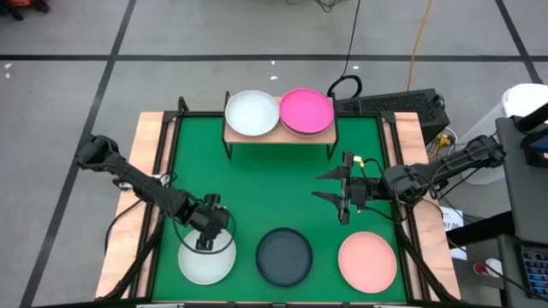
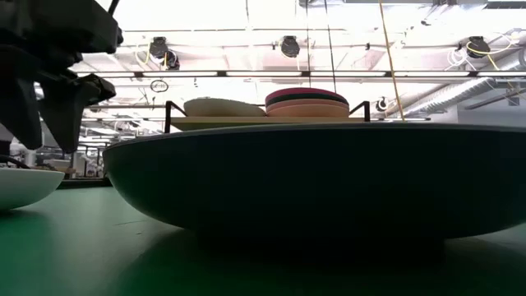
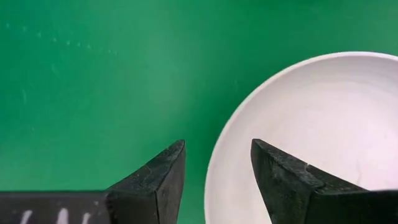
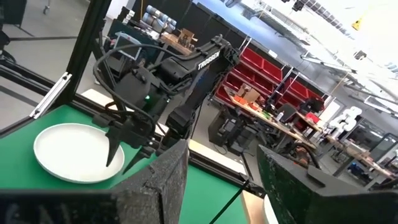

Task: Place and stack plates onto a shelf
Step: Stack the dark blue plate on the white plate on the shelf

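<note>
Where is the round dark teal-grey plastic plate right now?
In the high view, the dark teal-grey plate lies on the green mat at the near edge, between the white plate and the salmon pink plate.

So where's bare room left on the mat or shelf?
Bare mat lies between the shelf and the front row: white plate, dark plate, salmon plate. The shelf is full, and the front row is crowded, with the left claw over the white plate.

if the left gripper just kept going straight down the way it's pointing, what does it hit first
Most likely the rim of the white plate. The left gripper hangs open above it, one finger over the plate's edge and the other over the green mat. How high it hangs is unclear.
</note>
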